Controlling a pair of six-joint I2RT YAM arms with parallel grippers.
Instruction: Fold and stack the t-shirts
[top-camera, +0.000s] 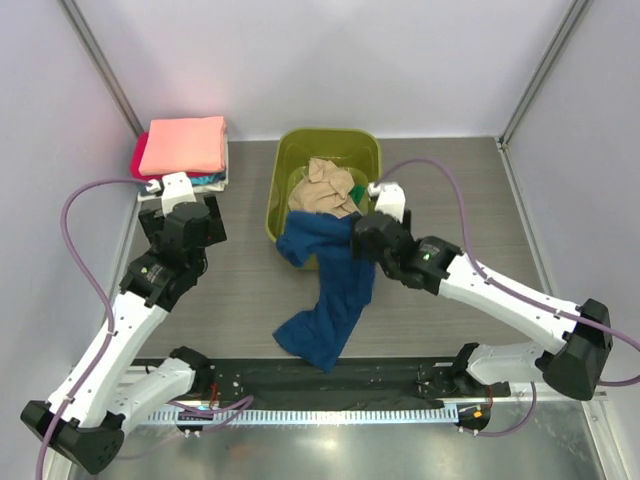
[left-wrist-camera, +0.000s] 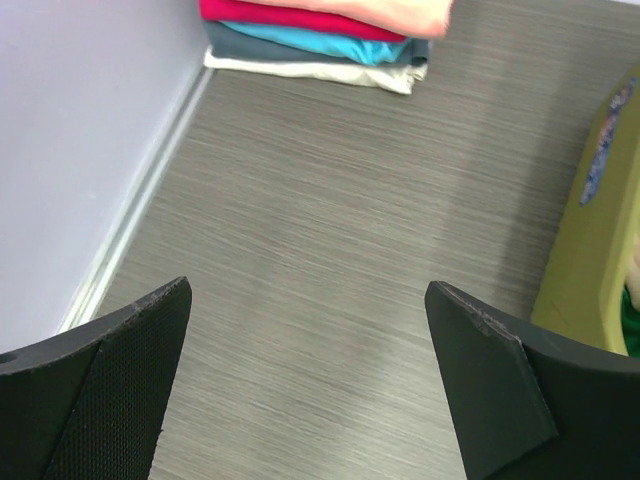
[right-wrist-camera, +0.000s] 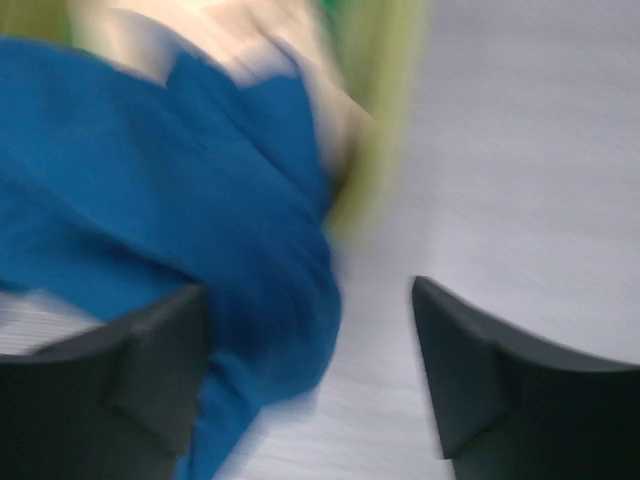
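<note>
Hovering with the right jaws wide beside the blue shirt (top-camera: 330, 300) draping from the near rim of the tub (top-camera: 275, 195) toward the near edge of the desk (top-camera: 240, 300), likely needing an edge-only pinch, keeping the left jaws, also wide, near the far-left-corner stack (top-camera: 182, 145).

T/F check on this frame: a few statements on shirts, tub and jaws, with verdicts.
1. The blue shirt hangs over the rim of the tub and onto the table. True.
2. The folded stack has a red shirt on top. False: the salmon-pink shirt is on top, and the red shirt lies just beneath it.
3. The left jaws are shut on a shirt. False: they are open and empty above bare table, short of the stack.
4. A tan shirt lies inside the tub. True.
</note>
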